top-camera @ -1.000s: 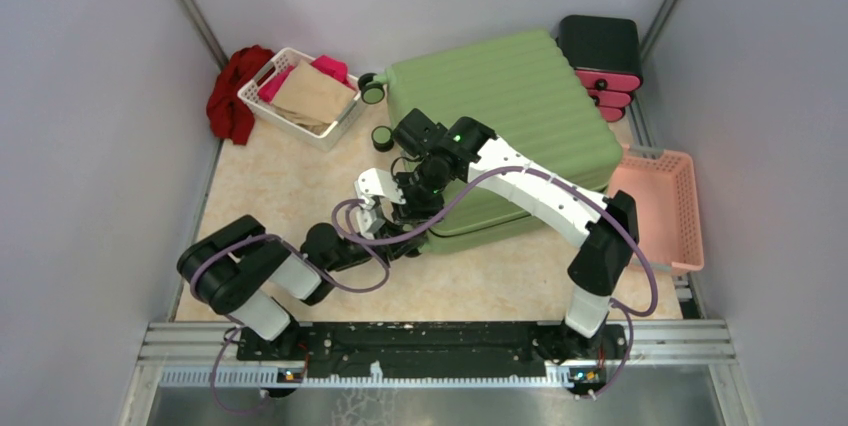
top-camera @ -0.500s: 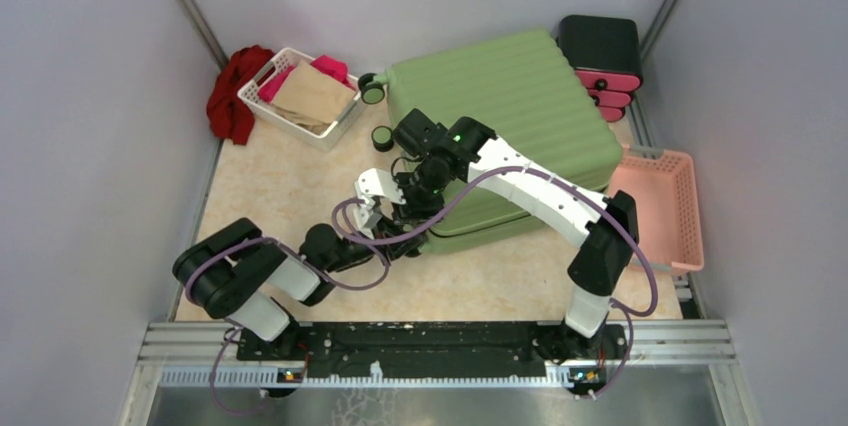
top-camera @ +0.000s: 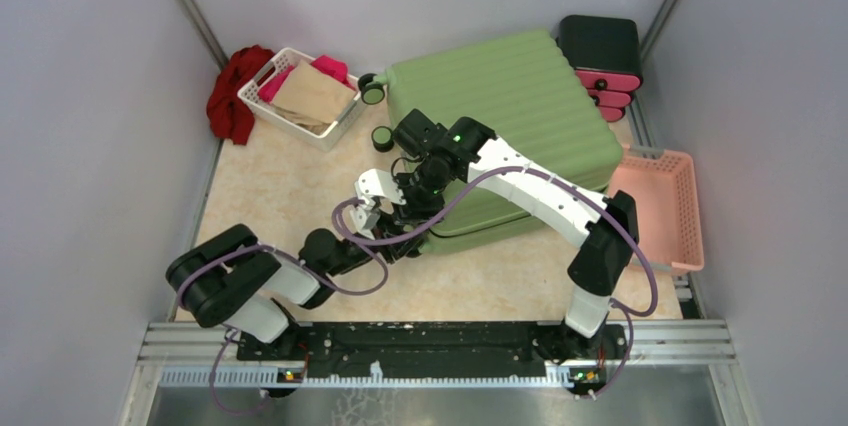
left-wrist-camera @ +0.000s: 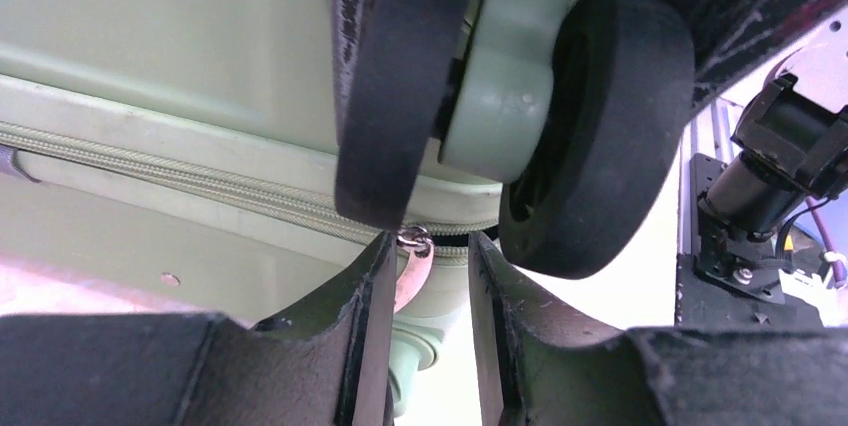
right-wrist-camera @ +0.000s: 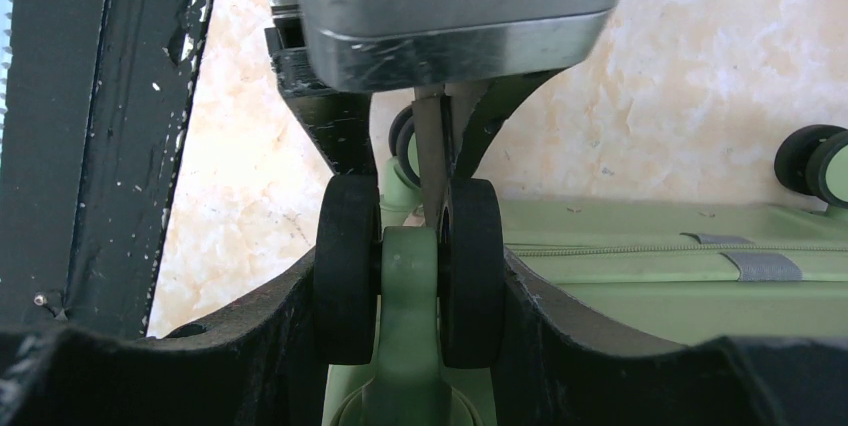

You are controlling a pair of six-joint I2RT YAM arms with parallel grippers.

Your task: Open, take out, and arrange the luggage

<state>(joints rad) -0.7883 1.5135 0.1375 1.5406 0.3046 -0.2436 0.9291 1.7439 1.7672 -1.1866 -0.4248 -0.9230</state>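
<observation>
Luggage [top-camera: 510, 106], light green and ribbed, lies flat and partly unzipped on the table [top-camera: 270, 186], right of centre, its far right corner close to a black-and-pink drawer box [top-camera: 600, 51] and its right side just beside a pink basket [top-camera: 690, 221]. Two black wheels [top-camera: 373, 93] stick out from its far left corner. Both arms meet at the near left corner of the case. The right arm reaches across the shell, and its wrist view shows the right claw [right-wrist-camera: 410, 268] closed around a double caster [right-wrist-camera: 470, 266], one finger pressed to the outer face of each wheel and the green fork between them. The left arm comes in low from the left, and its wrist view looks up under that same caster at the zipper line. There the left claw [left-wrist-camera: 432, 251] stands only narrowly parted, with a small metal zipper pull [left-wrist-camera: 413, 258] hanging between the fingertips [left-wrist-camera: 368, 306]. The pull sits close against one finger and a gap shows on its other side, so no firm pinch is visible. At the far left of the table a white basket [top-camera: 256, 96] holds folded tan and pink cloth, and a red garment [top-camera: 230, 96] is bunched against its left side.
</observation>
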